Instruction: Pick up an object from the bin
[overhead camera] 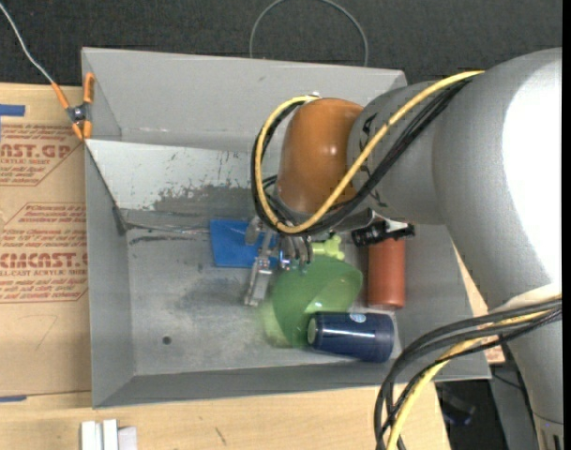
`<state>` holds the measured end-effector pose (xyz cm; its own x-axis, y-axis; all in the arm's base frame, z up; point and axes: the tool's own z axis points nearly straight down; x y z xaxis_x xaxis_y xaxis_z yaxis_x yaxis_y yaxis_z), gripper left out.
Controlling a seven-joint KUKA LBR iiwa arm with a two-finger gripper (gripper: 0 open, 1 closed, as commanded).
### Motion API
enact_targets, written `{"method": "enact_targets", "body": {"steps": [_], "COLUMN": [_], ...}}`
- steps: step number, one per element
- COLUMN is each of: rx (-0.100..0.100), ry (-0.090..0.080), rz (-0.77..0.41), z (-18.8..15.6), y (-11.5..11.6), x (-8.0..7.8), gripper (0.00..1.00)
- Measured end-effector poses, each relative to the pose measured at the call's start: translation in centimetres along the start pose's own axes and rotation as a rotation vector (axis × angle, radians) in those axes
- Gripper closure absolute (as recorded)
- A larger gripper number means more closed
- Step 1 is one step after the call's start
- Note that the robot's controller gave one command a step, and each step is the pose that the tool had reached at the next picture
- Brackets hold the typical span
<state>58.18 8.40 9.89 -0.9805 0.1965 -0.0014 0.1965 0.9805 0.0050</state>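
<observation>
The pincer (257, 287) hangs low near the middle of the bin (163, 307), under the orange wrist cover (315, 157) and its cable loops. Whether it is open or closed I cannot tell, and nothing shows gripped in it.

Two things lie closest. A flat blue piece (231, 243) sits at about 10 o'clock from the pincer, just beside it, with one edge tucked under the wrist hardware. A pale green rounded thing (308, 298) lies at about 4 o'clock, also just beside it. I cannot say whether either one touches the pincer.

A dark blue can (353, 335) lies on its side at 5 o'clock against the green thing, its long axis running roughly 9 to 3. A red-brown tube lies at 3 o'clock, well apart, with its axis running 12 to 6.

My judgement is that the pincer's tip lands on bare floor in the gap between blue and green, so a grasp needs a small shift toward 10 or toward 4. The single arm reaches both alike.
</observation>
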Motion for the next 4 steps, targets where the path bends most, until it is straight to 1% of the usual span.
{"method": "enact_targets", "body": {"steps": [1,2,4], "rx": [0.000,-0.002,-0.001], "ry": [0.000,0.000,0.003], "rz": [0.039,0.179,0.180], "z": [2.91,2.91,2.58], "y": [-1.11,-1.16,-1.19], "x": [-1.23,-0.79,-0.69], "gripper": [0.00,1.00,1.00]}}
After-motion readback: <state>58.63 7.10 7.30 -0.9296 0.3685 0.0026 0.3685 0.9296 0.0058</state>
